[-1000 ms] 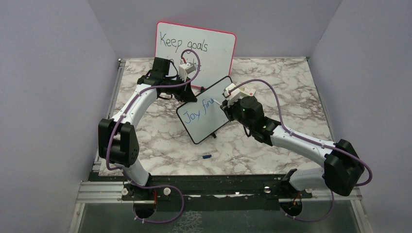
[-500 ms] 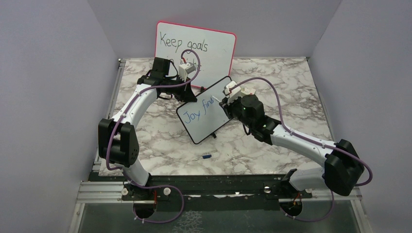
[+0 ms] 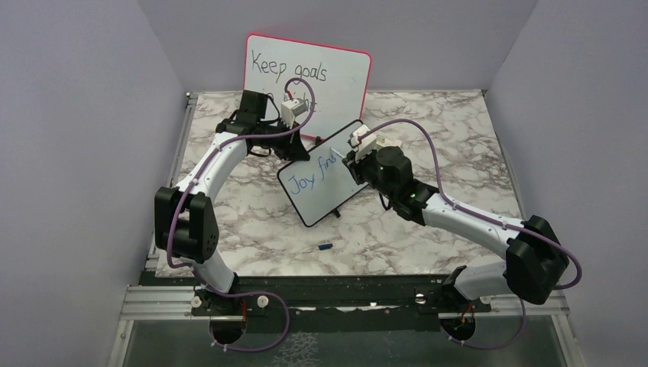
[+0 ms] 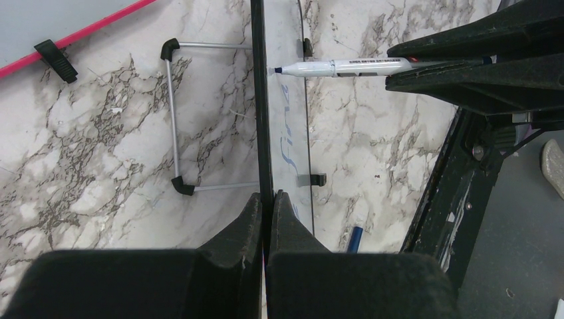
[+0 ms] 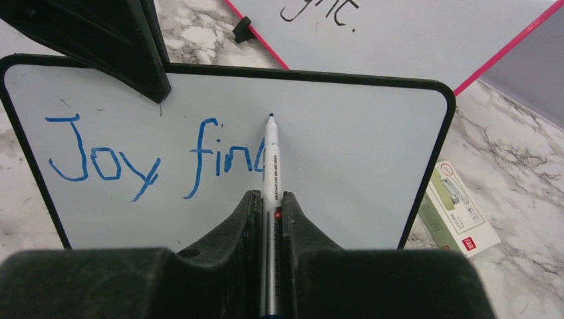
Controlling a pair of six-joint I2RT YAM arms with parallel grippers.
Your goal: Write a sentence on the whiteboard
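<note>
My right gripper point(image 5: 267, 199) is nearly closed, pinching the marker point(image 5: 271, 159) along its barrel so the tip points straight at the whiteboard point(image 5: 359, 153), at the top of a half-made "d". The left gripper point(image 4: 267, 199) is clamped fully shut on its top edge, I judge to brace it mid-table against the pen's push. The sentence point(image 5: 199, 159) reads "Joy fin" so far, with more to write.

Whiteboard point(image 5: 359, 166): white face, black frame
Sentence point(image 5: 199, 159): blue
Marker point(image 5: 271, 173): white barrel
Table point(image 3: 443, 130): grey-veined white marble
Larger board point(image 3: 344, 76): pink frame, black writing
</note>
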